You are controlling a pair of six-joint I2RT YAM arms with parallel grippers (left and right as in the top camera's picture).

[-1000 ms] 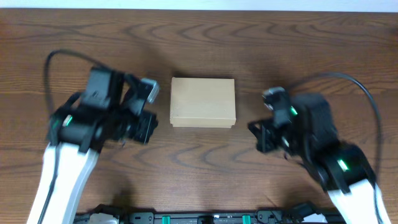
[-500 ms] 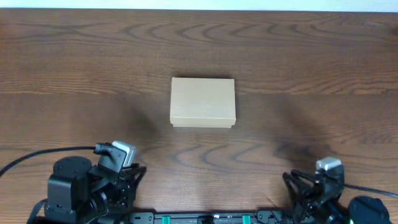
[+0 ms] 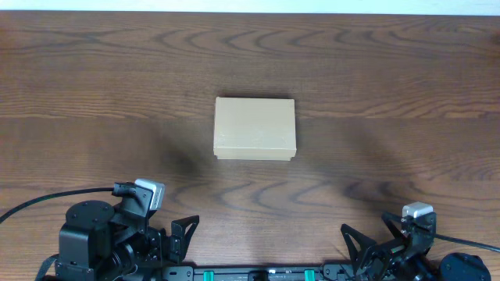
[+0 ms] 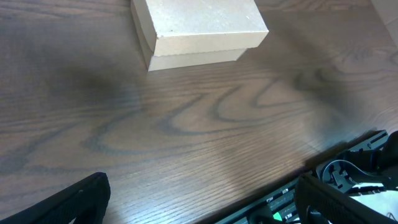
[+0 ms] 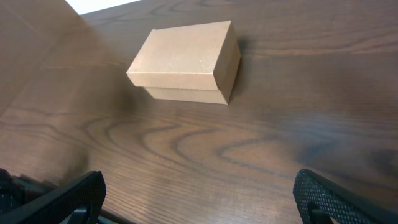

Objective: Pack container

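Note:
The container (image 3: pixel 255 129) is a small tan cardboard box with its lid down, standing alone mid-table. It also shows at the top of the left wrist view (image 4: pixel 199 28) and the upper left of the right wrist view (image 5: pixel 186 59). My left gripper (image 3: pixel 178 240) sits at the table's near edge, bottom left, well short of the box. Its jaws stand wide open over bare wood (image 4: pixel 202 205). My right gripper (image 3: pixel 361 248) sits at the near edge, bottom right, also open with nothing between its fingers (image 5: pixel 199 202).
The wooden table (image 3: pixel 391 70) stretches around the box on all sides. A black rail with green lights (image 3: pixel 258 274) runs along the near edge between the arm bases. A black cable (image 3: pixel 47 199) trails from the left arm.
Both arms have drawn back from either side of the box to the near table edge. Both grippers have gone from shut to wide open. The box has not moved.

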